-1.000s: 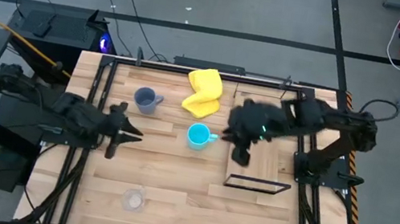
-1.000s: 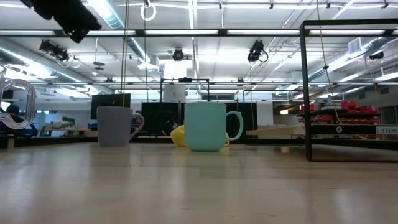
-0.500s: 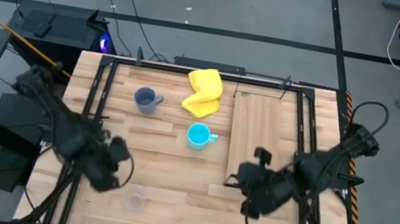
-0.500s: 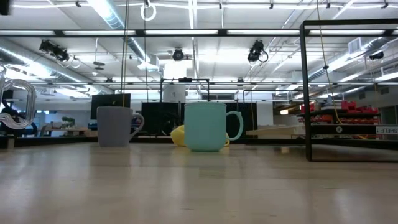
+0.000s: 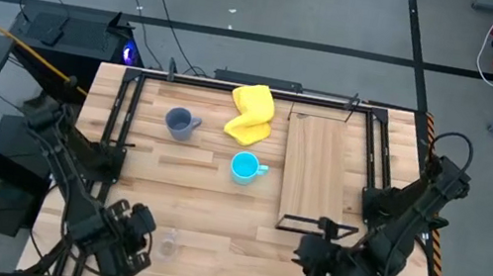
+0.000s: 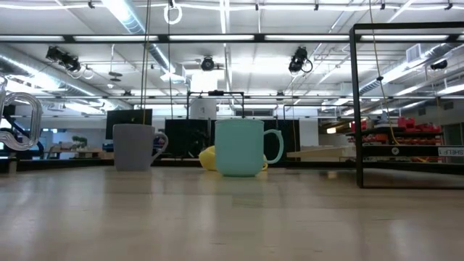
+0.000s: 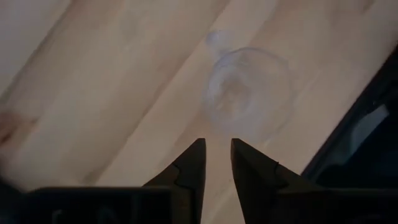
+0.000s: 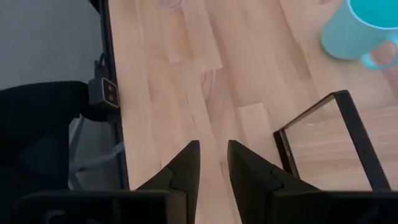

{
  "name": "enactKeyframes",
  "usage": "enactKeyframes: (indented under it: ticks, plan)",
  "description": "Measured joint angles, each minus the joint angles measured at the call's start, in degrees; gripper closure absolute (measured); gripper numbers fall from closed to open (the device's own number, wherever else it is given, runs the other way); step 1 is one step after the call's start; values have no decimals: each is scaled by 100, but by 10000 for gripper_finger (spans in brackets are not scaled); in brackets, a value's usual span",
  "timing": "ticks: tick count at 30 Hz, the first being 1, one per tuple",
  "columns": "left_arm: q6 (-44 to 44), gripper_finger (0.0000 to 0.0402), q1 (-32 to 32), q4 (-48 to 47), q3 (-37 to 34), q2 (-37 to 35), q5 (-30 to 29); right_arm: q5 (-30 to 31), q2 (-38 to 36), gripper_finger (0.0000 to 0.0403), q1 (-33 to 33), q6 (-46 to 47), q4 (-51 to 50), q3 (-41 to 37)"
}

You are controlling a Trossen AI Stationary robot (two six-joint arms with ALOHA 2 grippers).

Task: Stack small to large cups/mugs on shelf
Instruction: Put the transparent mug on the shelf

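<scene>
The clear glass cup (image 5: pixel 168 242) stands near the table's near edge, just right of my left gripper (image 5: pixel 124 238), which is partly open; in the left wrist view the cup (image 7: pixel 249 87) sits a short way ahead of the fingertips (image 7: pixel 216 149). The cyan mug (image 5: pixel 244 167) stands mid-table, the grey-blue mug (image 5: pixel 179 123) farther left and back. The shelf (image 5: pixel 322 166), a light board in a black frame, lies on the right. My right gripper (image 5: pixel 325 267) is partly open, near the shelf's near-left corner (image 8: pixel 336 99), touching nothing.
A yellow cloth (image 5: pixel 250 114) lies at the far edge between the grey-blue mug and the shelf. Black rails (image 5: pixel 119 117) run along the table's left and right sides. In the low view the two mugs (image 6: pixel 243 147) stand side by side with the shelf frame (image 6: pixel 357 109) to the right.
Both arms have pulled back from mid-table toward the near edge. My left gripper went from beside the mugs to the near-left corner by the glass cup. My right gripper left the space over the shelf, uncovering the board. No cup or mug has moved.
</scene>
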Motion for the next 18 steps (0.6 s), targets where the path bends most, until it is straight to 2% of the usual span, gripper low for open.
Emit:
enactKeyframes:
  ticks: [10,18]
  plan:
    - [-44,282,219,150,2,429,-12,180,1,314,127,104,591,-338]
    - [-43,267,389,120,0,746,214,265,2,314,131,-5,686,-423]
